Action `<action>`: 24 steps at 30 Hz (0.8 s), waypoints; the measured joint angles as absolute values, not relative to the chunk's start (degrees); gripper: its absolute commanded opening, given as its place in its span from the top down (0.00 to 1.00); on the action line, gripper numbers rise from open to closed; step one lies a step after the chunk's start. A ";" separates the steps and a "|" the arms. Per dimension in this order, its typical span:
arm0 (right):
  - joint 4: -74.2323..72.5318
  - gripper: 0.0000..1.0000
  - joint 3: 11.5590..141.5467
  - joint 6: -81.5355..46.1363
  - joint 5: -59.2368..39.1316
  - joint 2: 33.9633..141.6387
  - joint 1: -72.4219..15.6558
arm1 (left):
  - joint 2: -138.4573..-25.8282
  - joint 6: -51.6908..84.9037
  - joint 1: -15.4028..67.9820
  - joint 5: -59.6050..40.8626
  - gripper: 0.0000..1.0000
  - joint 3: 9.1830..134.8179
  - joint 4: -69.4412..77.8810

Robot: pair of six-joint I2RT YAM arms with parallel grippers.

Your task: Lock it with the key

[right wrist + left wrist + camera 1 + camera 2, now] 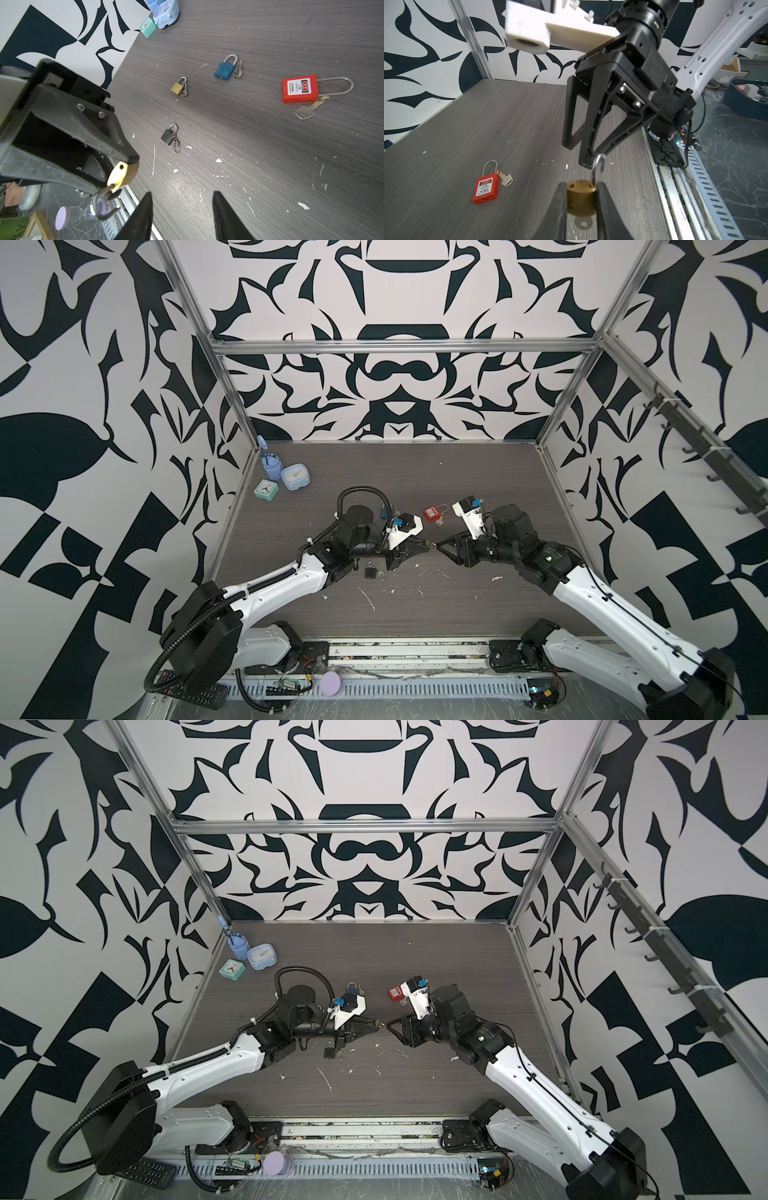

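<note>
Left gripper [581, 185] clamps brass padlock [581, 200]; its open shackle [595, 170] points at right gripper [181, 193], just outside its parted, empty jaws.

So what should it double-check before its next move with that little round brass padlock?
1. Left gripper clamped on the round brass padlock: ok.
2. Its silver shackle stands open, free end out: ok.
3. Key under the padlock fully seated: cannot tell, blurred.
4. Right gripper open: ok.
5. Shackle between the right gripper's fingers: not ok, it sits beside them.
6. Red plastic padlock lying apart on the grey wood-grain table: ok.
</note>
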State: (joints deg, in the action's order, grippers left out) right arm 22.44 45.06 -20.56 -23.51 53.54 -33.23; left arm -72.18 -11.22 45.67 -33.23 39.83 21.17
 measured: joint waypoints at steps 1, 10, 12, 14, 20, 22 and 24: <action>22.55 0.51 45.34 -20.40 -23.53 53.58 -33.23 | -72.18 -11.40 45.67 -33.15 1.00 39.83 21.19; 27.90 0.51 46.70 -17.91 -26.89 49.98 -33.28 | -72.23 -11.40 45.71 -32.38 1.00 39.83 22.04; 28.14 0.51 46.83 -17.78 -28.03 49.39 -33.43 | -72.27 -11.42 45.71 -32.40 1.00 39.83 22.13; 28.16 0.51 46.94 -17.76 -28.86 49.39 -33.50 | -72.34 -11.53 45.71 -32.49 1.00 39.83 22.13; 27.59 0.53 47.68 -17.74 -29.67 52.14 -33.52 | -72.38 -12.12 45.76 -32.88 1.00 39.83 22.06; 27.31 0.53 47.70 -17.69 -29.58 52.66 -33.52 | -72.38 -12.38 45.76 -33.06 1.00 39.83 22.02; 27.00 0.54 47.72 -17.67 -29.39 52.99 -33.52 | -72.38 -12.64 45.78 -33.28 1.00 39.83 21.82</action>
